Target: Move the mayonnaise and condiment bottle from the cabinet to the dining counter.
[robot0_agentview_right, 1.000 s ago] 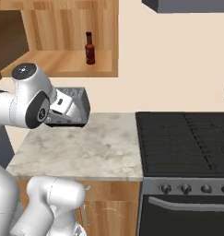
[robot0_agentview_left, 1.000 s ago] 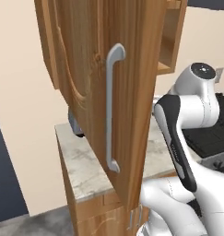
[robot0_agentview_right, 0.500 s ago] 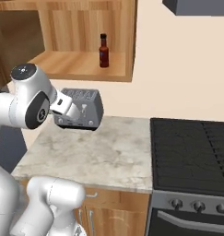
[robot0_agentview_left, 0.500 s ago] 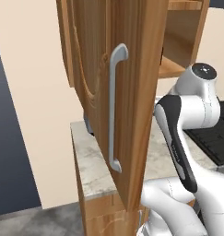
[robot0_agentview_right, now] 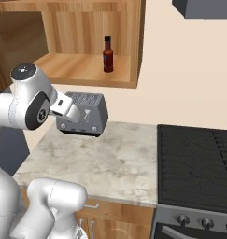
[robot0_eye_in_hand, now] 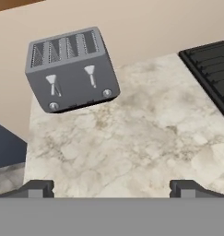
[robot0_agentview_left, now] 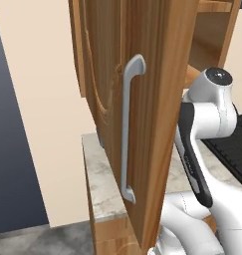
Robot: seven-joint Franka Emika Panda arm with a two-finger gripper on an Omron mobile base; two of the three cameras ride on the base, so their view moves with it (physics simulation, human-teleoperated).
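Base has driven nearer cabinet (robot0_agentview_right: 87, 46); views shifted. Condiment bottle (robot0_agentview_right: 108, 54) upright on cabinet shelf, likely light, slick, breakable: grasp body below neck. Gripper (robot0_eye_in_hand: 111, 186) spread wide, empty.

Cabinet (robot0_agentview_right: 87, 70) shelf bears condiment bottle (robot0_agentview_right: 108, 54); counter (robot0_agentview_right: 119, 158) (marble) bears toaster (robot0_agentview_right: 84, 113).

One condiment bottle (robot0_agentview_right: 107, 54), one toaster (robot0_agentview_right: 84, 114), several cabinets (robot0_agentview_right: 87, 70), one stove (robot0_agentview_right: 194, 165), one small marble counter (robot0_agentview_right: 101, 161).

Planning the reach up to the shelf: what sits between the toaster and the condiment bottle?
In the right base view, the cabinet's wooden shelf floor lies between the toaster on the marble top and the condiment bottle standing above.
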